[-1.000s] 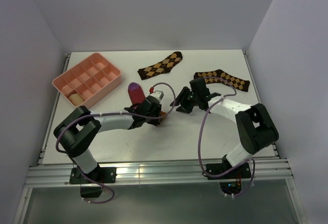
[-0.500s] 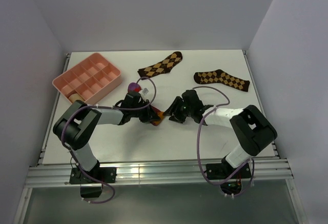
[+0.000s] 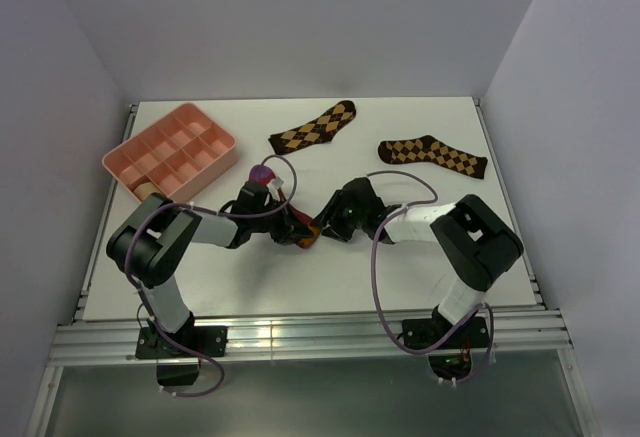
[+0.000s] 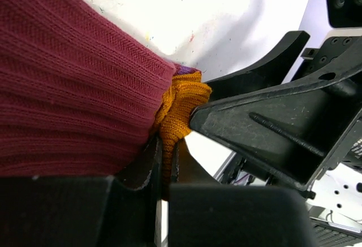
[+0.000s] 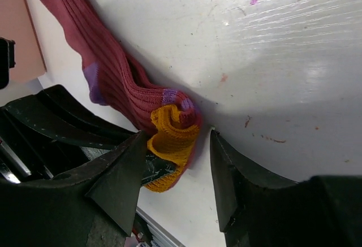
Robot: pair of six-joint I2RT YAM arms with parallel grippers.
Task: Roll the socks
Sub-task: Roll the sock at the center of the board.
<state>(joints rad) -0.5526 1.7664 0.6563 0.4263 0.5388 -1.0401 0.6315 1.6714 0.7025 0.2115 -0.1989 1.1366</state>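
The crimson sock lies on the white table with its purple toe pointing away. Its orange cuff is bunched up. My left gripper is shut on that cuff, near the table's middle. My right gripper is open and low over the table, one finger on each side of the orange cuff, facing the left gripper. Its black fingers fill the right of the left wrist view. A tan roll sits in the tray's near corner.
A pink compartment tray stands at the back left. Two dark brown argyle socks lie flat at the back, one in the middle and one on the right. Both arms' cables loop above the table's centre.
My right gripper has moved left to the orange cuff and opened slightly. The left arm has turned its wrist, staying shut on the cuff and now covering most of the sock.
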